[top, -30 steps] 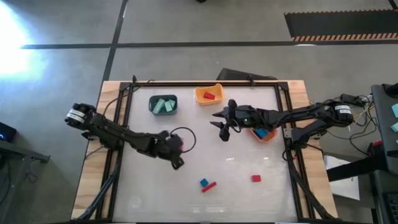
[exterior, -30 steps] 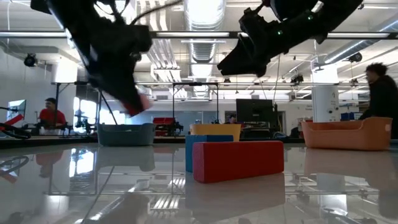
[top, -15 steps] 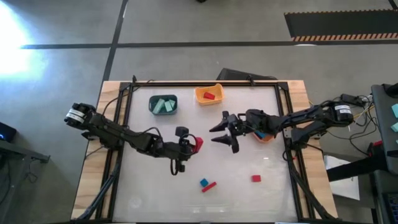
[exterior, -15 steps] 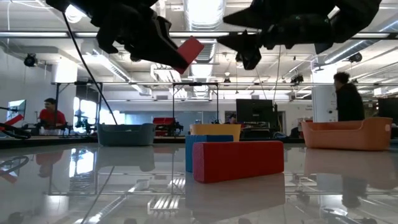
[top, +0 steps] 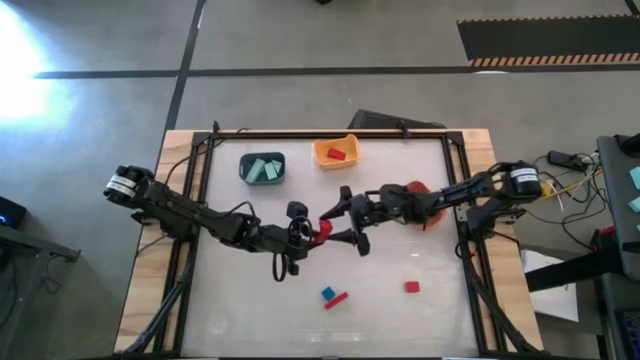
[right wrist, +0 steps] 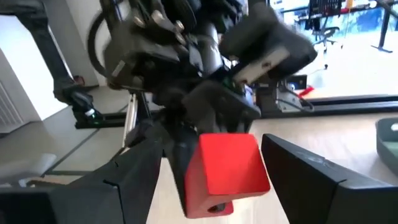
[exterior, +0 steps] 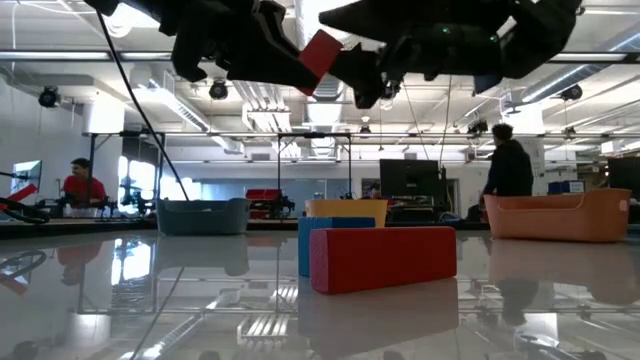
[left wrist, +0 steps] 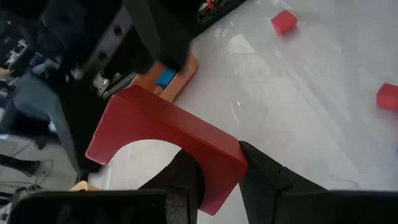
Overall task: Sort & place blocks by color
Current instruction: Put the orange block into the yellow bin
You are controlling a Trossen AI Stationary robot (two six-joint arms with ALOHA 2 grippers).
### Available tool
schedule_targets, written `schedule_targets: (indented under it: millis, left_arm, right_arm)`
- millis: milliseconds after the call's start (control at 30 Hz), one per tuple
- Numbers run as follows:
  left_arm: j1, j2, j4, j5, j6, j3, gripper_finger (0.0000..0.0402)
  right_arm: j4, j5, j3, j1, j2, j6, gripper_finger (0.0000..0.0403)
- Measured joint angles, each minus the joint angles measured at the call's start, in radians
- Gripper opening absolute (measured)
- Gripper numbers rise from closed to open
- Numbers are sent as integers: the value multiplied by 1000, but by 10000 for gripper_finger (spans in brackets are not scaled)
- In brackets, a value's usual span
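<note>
Left pincer (top: 318, 232) clamps the red arch block (top: 321, 231) over mid-table (top: 250, 290); right pincer (top: 349, 222) has closed in on it over the last second, fingers spread wide on either side of the arch, not touching yet as far as the right wrist view shows. A second ago the right arm hung nearer the orange bin (top: 432, 213) and the left was lower and further left with the block. Reads as a mid-air handoff (left to right), so the arch probably goes to a bin on the right arm's side.

Bins: dark teal bin (top: 262, 168) holds mint blocks (top: 263, 169); yellow-orange bin (top: 336, 152) holds a red block (top: 336, 154); the orange bin is mostly hidden under the right arm from above, and the left wrist view shows a blue block (left wrist: 165, 78) in it.

Loose on the table: blue cube (top: 327, 293), red bar (top: 337, 299), red cube (top: 411, 287).
</note>
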Motion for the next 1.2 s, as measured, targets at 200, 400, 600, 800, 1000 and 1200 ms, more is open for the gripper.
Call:
schedule_targets:
  millis: [200, 400, 600, 800, 1000, 1200]
  left_arm:
    - [-3, 0, 0, 2, 23, -2, 68]
    - [-6, 0, -1, -1, 23, -3, 68]
    - [-10, 0, -1, -6, 46, -3, 68]
    - [-10, 0, -1, -9, 52, -1, 68]
    - [-13, 0, -1, -7, 51, 1, 83]
    - [-13, 0, -1, -28, 36, -2, 115]
  right_arm:
    - [0, 0, 67, -7, 57, -1, 261]
    - [-11, -3, 69, -8, 55, 4, 243]
    - [-54, -35, 62, -8, 53, 30, 213]
    - [-62, -36, 62, -8, 53, 30, 167]
    - [-56, -61, 62, -8, 53, 40, 120]
    - [-60, -82, 62, -8, 53, 51, 119]
